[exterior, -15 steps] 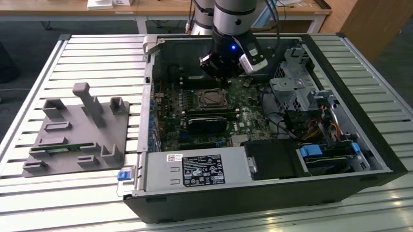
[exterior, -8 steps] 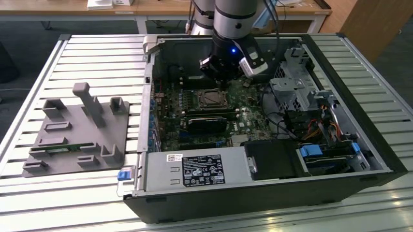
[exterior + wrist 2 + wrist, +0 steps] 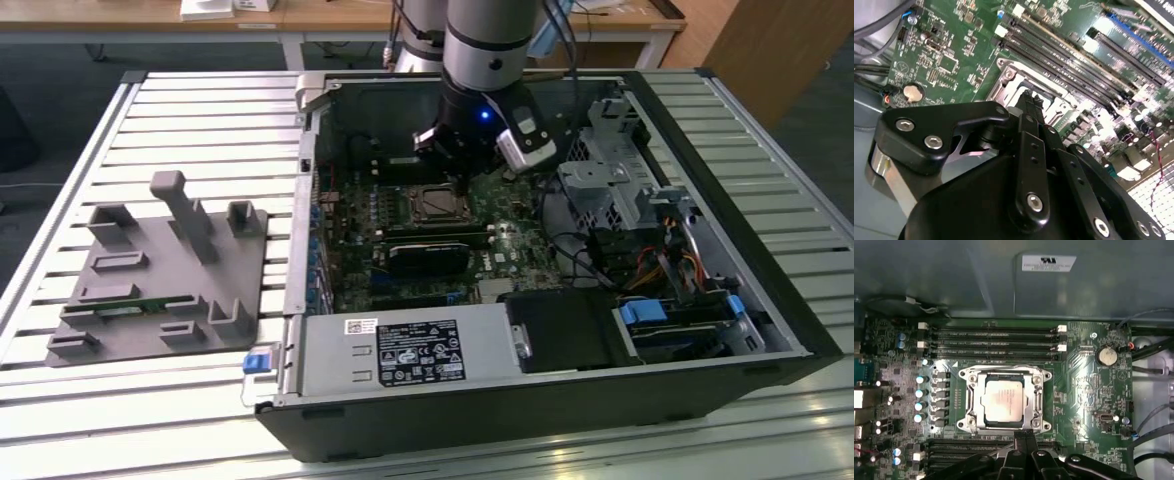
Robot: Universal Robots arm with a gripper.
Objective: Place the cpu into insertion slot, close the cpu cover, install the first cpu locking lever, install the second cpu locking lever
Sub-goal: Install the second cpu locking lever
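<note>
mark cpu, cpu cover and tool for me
cpu (image 3: 1003,400): first wrist view, middle of its pale metallic top.
cpu cover (image 3: 970,399): first wrist view, side bar of the silvery frame around the chip.
tool (image 3: 1023,436): first wrist view, fingertips at the socket's edge.

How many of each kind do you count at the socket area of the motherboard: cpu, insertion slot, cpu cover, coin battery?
cpu: 1
insertion slot: 1
cpu cover: 1
coin battery: 1
Total: 4
</note>
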